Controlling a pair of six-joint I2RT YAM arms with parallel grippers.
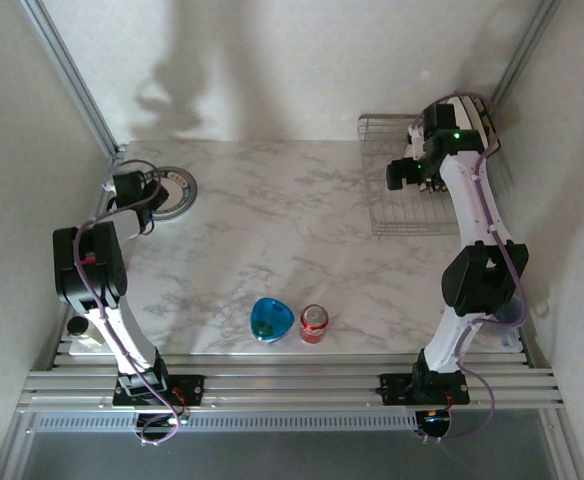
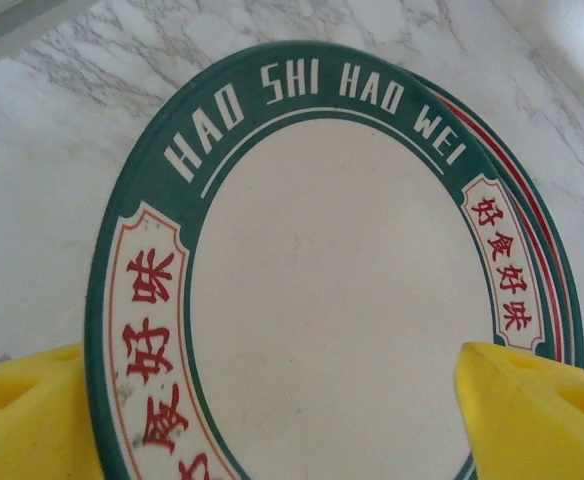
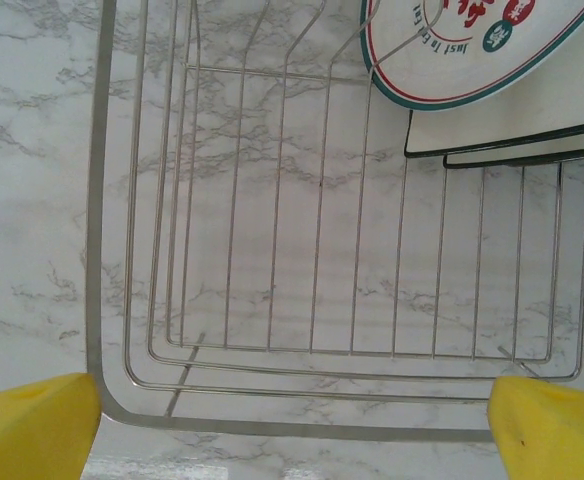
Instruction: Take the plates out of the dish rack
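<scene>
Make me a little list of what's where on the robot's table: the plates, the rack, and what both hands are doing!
left hand: open, just above the unloaded plates
unloaded plates: round, green-rimmed, stacked flat on the table, far left
right hand: open, above the dish rack
dish rack: far right of the table, mostly bare wires
left in rack: a round plate overlapping square cream plates, in one corner
other things: blue bowl and red can, side by side near the front edge
</scene>
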